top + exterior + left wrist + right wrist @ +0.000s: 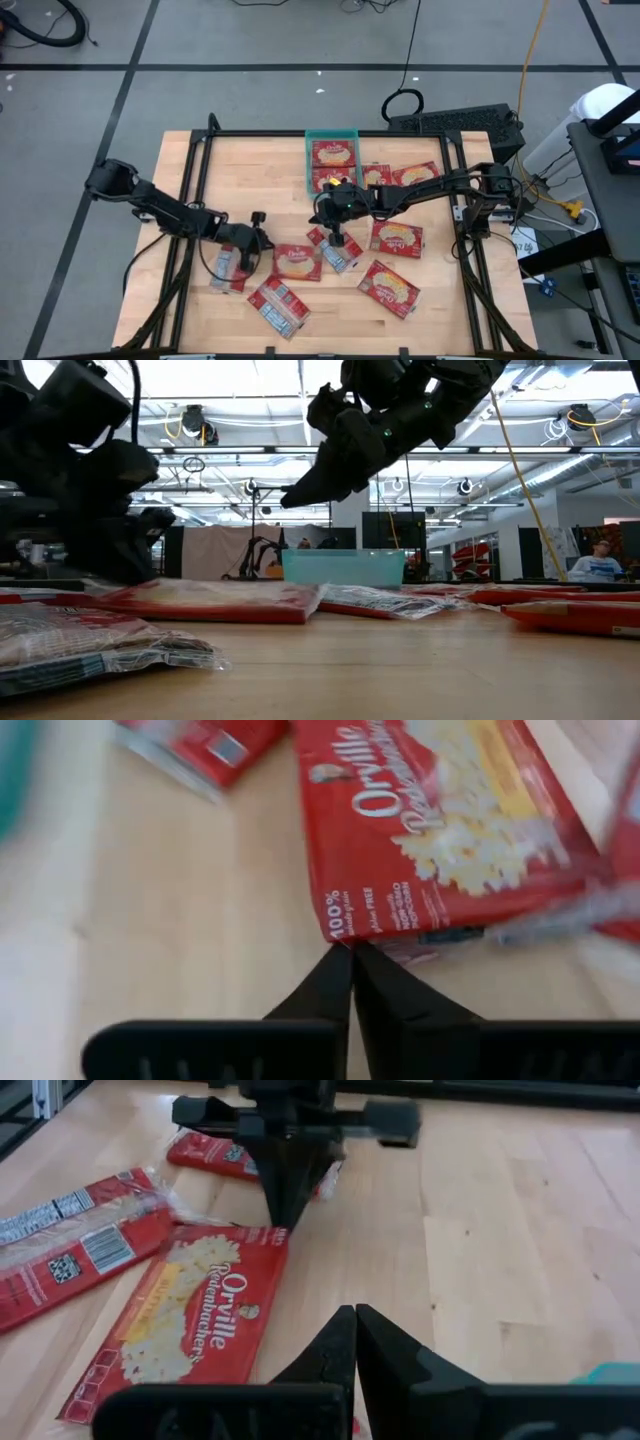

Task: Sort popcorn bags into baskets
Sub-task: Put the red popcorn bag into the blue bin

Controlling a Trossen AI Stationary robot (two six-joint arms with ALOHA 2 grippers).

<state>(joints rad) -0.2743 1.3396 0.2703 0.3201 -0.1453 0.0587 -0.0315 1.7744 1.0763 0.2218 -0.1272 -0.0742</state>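
Left wrist view: jaws pressed together beside an "Orville" popcorn bag (440, 820) marked "100%".

Popcorn bags (390, 238) crowd the table's middle; its far-left corner (180, 150) bare.

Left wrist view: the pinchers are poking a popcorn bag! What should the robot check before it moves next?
1. Left gripper shut: ok.
2. Left gripper really holding the popcorn bag: cannot tell. The tips meet right at its corner.
3. Right gripper shut and empty, up off the table: ok.
4. Clear way to the basket: probably not ok. In the high view the right gripper hangs between that bag and the basket.
5. Room in the basket: cannot tell. Two bags already lie in it.
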